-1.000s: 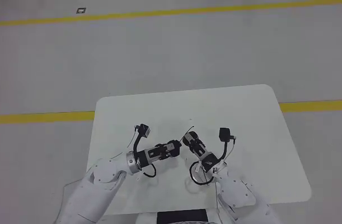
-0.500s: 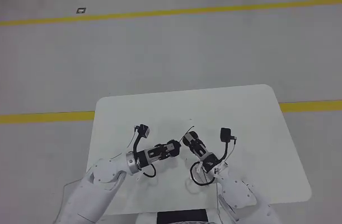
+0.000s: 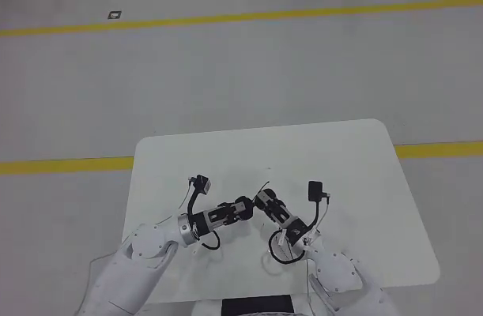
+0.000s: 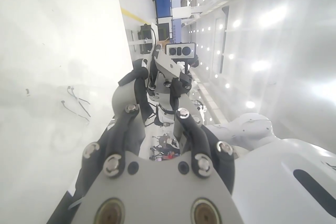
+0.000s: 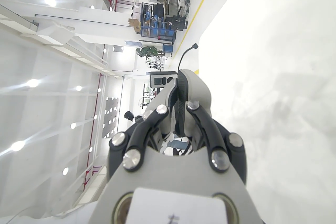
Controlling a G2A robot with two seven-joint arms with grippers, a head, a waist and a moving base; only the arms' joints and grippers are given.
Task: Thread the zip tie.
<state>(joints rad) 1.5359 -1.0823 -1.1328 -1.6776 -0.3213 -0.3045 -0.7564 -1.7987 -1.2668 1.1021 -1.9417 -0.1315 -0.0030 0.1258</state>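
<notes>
A thin black zip tie (image 5: 184, 55) rises from between the fingers of my right gripper (image 5: 178, 84), which is shut on it. Its small square head hangs free at the top of a curve. My left gripper (image 4: 157, 83) faces the right one almost tip to tip above the middle of the white table (image 3: 344, 158). Its fingers stand apart, with nothing visible between them. From above, the left gripper (image 3: 246, 206) and the right gripper (image 3: 260, 197) nearly touch.
Several loose black zip ties (image 4: 77, 103) lie on the table below the grippers. The table's rounded edges are well away from both arms on the far side.
The right gripper has shifted slightly towards the left one, closing the small gap between them. The left arm has hardly moved.
</notes>
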